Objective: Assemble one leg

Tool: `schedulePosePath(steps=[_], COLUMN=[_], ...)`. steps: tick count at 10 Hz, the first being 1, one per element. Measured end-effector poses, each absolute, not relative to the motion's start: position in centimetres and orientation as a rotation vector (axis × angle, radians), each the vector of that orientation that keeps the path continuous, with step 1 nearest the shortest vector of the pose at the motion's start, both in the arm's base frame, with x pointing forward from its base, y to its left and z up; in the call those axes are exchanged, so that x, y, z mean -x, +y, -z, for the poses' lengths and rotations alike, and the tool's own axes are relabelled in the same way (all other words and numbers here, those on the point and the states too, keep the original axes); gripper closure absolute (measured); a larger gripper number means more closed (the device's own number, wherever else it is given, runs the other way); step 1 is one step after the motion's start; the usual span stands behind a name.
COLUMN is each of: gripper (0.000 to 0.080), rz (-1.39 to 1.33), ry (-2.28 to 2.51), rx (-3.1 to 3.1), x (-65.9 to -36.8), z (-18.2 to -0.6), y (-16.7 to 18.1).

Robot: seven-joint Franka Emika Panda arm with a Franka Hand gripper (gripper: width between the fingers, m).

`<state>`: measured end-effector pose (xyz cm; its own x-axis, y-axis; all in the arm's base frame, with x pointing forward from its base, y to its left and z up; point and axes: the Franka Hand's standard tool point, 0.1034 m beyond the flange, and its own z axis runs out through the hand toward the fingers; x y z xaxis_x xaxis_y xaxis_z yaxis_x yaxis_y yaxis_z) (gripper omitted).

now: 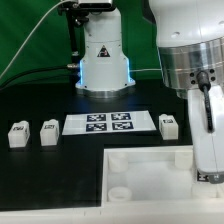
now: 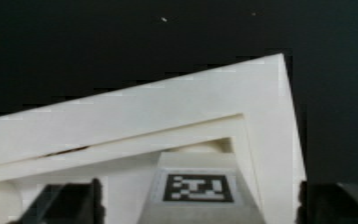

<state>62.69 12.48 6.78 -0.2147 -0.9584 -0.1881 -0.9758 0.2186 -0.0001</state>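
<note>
On the exterior view's left two spare legs [image 1: 18, 134] [image 1: 49, 132] stood on the table, then the marker board [image 1: 110, 123], another leg [image 1: 168, 124]; at right the gripper [image 2: 197, 195], spread wide, straddled the leg [image 2: 201, 186] over the panel [image 1: 150, 170]; seemingly seating it; next, probably twisting it home.

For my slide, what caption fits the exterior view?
Robot gripper lowered over the white panel, three legs waiting beside the marker board.

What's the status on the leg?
End effector open, straddling tagged leg at panel edge. Three legs loose by marker board. Nothing obstructing.
</note>
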Motion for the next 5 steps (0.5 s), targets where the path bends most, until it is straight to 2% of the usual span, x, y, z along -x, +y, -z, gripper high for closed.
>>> schedulePosePath(steps=[1,3,5], gripper=[0.0177,0.0158,0.0151], rz=[-0.172,-0.187,-0.190], ry=[2.313,2.282,2.280], rx=[1.876,1.872,1.875], x=[-62.4,-62.0,-61.9], z=[-7.1,-8.6,-8.7], y=[12.7,13.1,13.2])
